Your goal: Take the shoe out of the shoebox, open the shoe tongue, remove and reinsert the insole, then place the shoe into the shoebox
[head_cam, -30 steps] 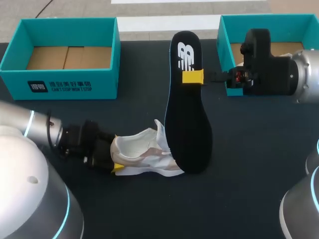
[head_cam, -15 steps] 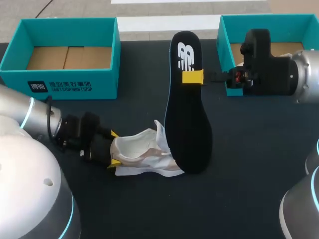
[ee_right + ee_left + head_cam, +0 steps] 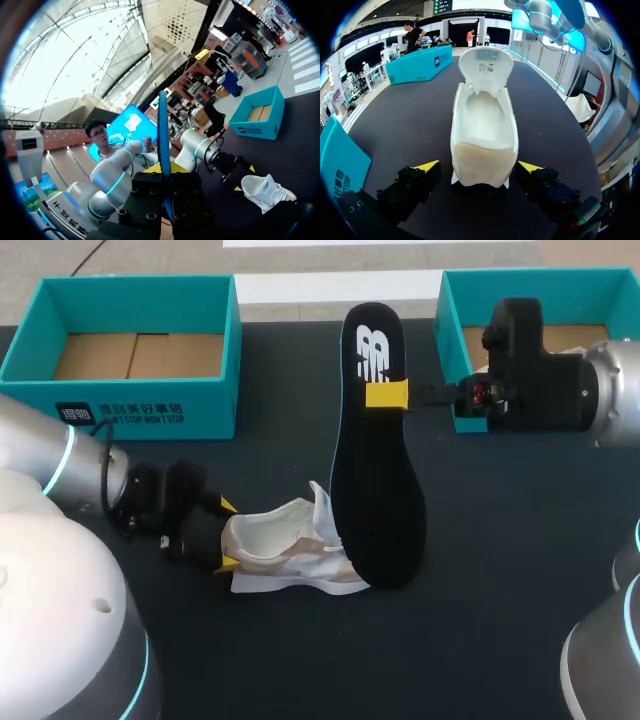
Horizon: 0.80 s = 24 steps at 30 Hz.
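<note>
Left end effector (image 3: 228, 534) spread, straddling shoe (image 3: 292, 546)

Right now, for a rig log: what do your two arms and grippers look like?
The left arm and right arm are rounded silver-grey tubes with cyan rings at the joints. The left gripper and right gripper are boxy black bodies with yellow-tipped fingers. A black cable loops at the left wrist.

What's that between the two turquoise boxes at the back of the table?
The top end of the black insole, gripped by the right gripper; around it, just dark table. The head view shows it between the left box and right box.
</note>
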Tool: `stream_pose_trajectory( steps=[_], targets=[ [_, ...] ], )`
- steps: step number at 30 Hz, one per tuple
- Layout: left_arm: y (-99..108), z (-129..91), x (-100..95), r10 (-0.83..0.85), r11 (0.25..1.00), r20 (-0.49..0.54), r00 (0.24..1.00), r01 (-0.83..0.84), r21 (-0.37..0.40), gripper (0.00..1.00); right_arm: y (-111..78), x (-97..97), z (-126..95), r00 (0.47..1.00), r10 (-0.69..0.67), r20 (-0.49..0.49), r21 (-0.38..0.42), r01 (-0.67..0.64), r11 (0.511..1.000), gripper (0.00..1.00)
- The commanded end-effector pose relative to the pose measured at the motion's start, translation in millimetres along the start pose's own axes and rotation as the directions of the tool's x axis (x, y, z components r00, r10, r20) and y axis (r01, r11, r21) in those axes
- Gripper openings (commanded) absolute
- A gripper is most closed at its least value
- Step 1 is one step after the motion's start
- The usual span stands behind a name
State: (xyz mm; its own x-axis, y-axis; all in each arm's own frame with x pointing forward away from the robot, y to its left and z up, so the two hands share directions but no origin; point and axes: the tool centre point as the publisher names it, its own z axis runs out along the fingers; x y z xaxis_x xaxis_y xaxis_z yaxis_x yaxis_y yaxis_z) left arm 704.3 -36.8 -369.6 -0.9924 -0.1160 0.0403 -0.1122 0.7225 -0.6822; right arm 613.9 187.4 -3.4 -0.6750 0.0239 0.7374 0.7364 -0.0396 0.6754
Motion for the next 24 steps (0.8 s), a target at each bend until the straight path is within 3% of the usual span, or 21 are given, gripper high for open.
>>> stream_pose_trajectory(
  steps=[1, 12, 24],
  targets=[
    [-9.2, -13.7, 2.3, -0.004, 0.996, -0.008, 1.0, 0.003, -0.084, 1.0, 0.0, 0.0, 2.7, 1.0, 0.002, 0.004, 0.002, -0.002, 1.0, 0.0],
    [-36.4, -29.7, 6.0, -0.007, 0.945, 0.002, 1.0, 0.007, -0.327, 1.0, 0.0, 0.0, 2.7, 1.0, 0.002, 0.004, 0.002, -0.002, 1.0, 0.0],
    [-58.2, -42.0, 5.5, -0.023, 0.871, -0.01, 1.0, 0.015, -0.492, 1.0, 0.0, 0.0, 2.7, 1.0, 0.002, 0.004, 0.002, -0.002, 1.0, 0.0]
  ],
)
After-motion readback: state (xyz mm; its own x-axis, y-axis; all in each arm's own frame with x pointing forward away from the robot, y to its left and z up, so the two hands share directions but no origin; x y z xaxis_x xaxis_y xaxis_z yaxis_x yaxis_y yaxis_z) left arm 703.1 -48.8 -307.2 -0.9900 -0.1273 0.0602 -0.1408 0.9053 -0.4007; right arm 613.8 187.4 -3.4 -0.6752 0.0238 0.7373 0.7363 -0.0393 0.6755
